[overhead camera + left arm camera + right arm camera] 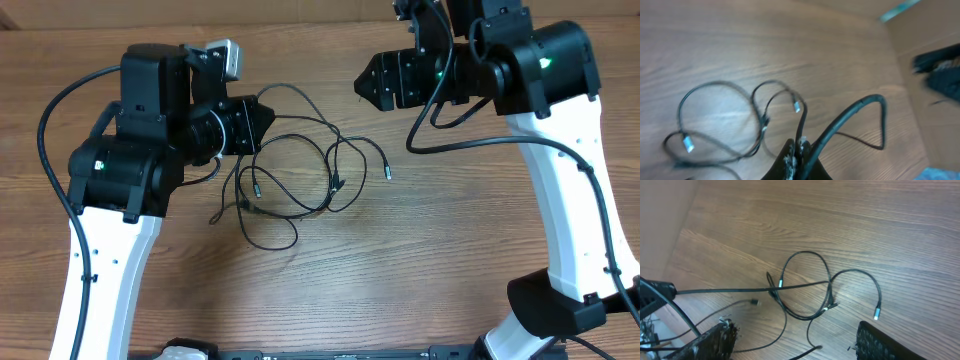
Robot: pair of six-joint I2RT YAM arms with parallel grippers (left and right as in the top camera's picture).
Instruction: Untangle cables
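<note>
We see the cables (335,183) lying in a loose tangle on the counter (450,260). They sit about midway between the near and far edges, a little toward the left edge. Several loops overlap and cross in a small knot (827,305) on the tangle's right side. One plug (388,172) sticks out toward the right edge, free of the loops. A second plug (256,188) lies within the tangle, nearer its left side.

The left gripper (268,112) hangs over the far-left part of the tangle, pointing toward the right edge. In the left wrist view its fingers (790,159) are pressed together with one strand pinched between them. The strand rises out of the jaws, bends over and drops back toward the wood. Seen from the right wrist, that strand runs nearly straight from the left gripper across the loops to the knot. We cannot tell how much of it is clear of the counter.

The right gripper (362,82) hovers nearer the far edge, to the right of the tangle and apart from it, pointing toward the left edge. Its fingers (715,340) stand wide apart and grip nothing — in its own wrist view the tangle lies on the wood beyond the gap between them.
</note>
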